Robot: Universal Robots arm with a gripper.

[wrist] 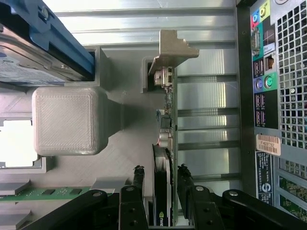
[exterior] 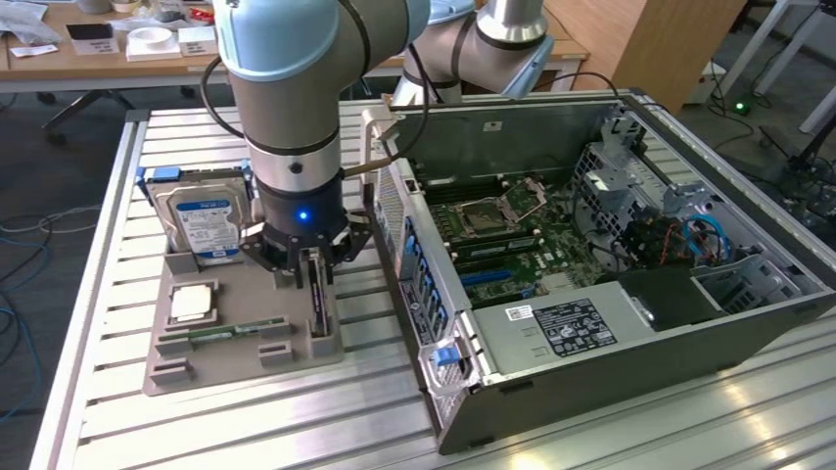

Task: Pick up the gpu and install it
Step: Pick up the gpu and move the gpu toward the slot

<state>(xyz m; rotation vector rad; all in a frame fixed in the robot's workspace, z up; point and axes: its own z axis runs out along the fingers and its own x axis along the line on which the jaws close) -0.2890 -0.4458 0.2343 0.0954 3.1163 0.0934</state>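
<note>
Found the gripper low over the grey tray at centre-left of the exterior view, just left of the open computer case. Found the gpu standing on edge in its tray slot directly beneath, with its long axis running from the fingers toward the lower edge of that frame, roughly parallel to the case's near wall. Confirmed in the wrist view: gripper straddling the gpu, one finger to each flat face, with a slim gap on either side. Judged spread apart, not clamped on the card. Noted the card's long axis passing straight between the fingers and on to a grey support post. Noted the hard drive upright at the tray's upper end and the memory stick standing on edge left of the gpu, both apart from the fingers. Judged alignment sound: closing direction square across the card's thin dimension.
</note>
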